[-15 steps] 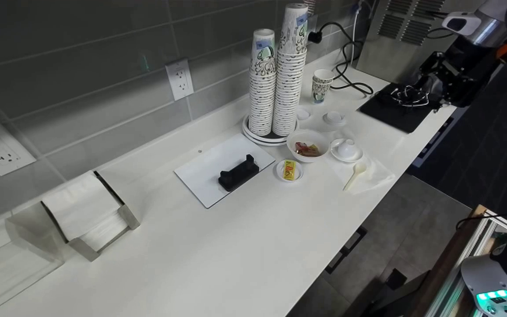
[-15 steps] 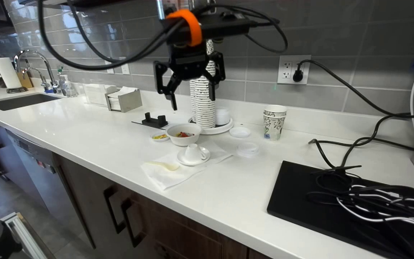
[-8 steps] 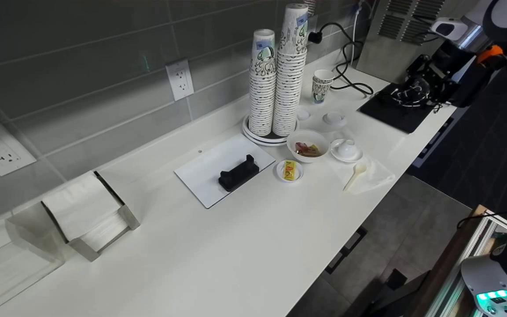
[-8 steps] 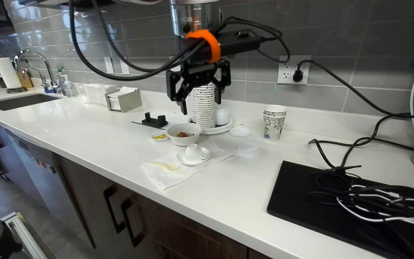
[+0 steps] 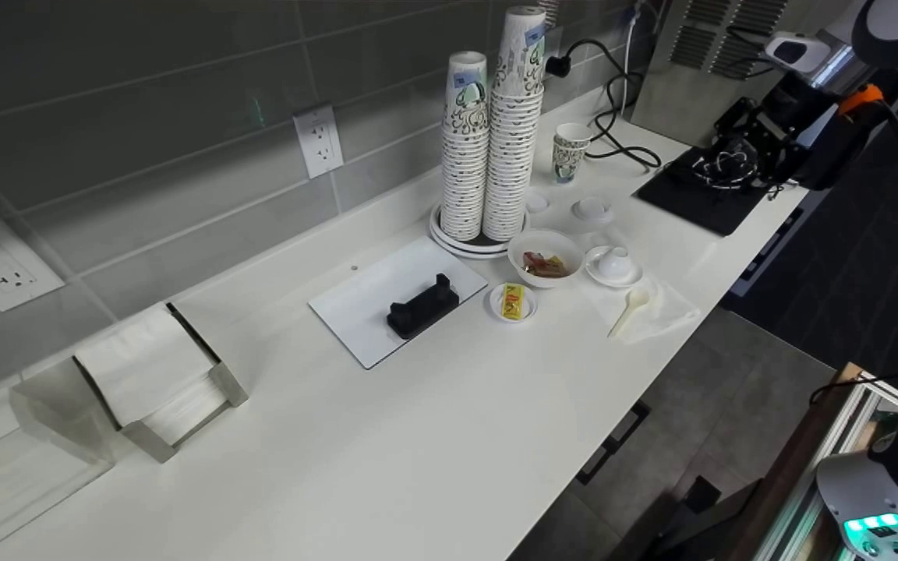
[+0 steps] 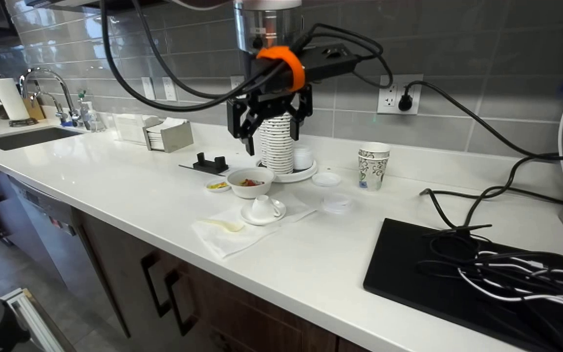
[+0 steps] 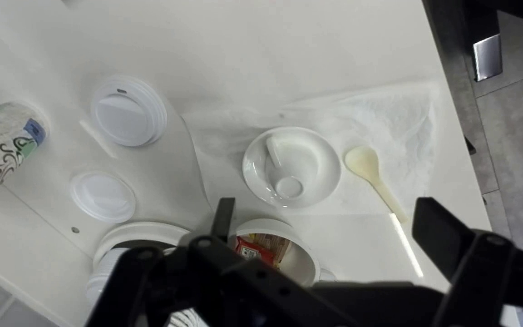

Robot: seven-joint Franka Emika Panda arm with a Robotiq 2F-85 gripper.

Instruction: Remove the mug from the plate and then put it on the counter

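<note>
The small white mug [image 6: 263,208] stands upside down on the plate [image 6: 247,218], a small white saucer; both also show in an exterior view, mug [image 5: 615,263] and plate [image 5: 630,278]. In the wrist view the mug's round base [image 7: 289,187] faces up, with its handle [image 7: 273,152] to one side, on the plate [image 7: 329,168]. The plate rests on a thin napkin on the white counter [image 6: 311,274]. My gripper [image 6: 272,139] is open and empty, well above the counter. In the wrist view the gripper [image 7: 325,210] has its fingers wide apart, with the mug ahead of them.
A bowl [image 6: 250,182] with packets stands close beside the plate. Tall paper-cup stacks [image 5: 488,164] stand behind it. A pale spoon [image 7: 367,165] lies on the napkin. Lids [image 7: 127,116] and paper cups [image 6: 373,166] are nearby. A black mat [image 6: 394,264] carries tangled cables.
My gripper has come down and shifted a little to the right in an exterior view, mostly in the first half second. It stays open. The mug and plate have not moved.
</note>
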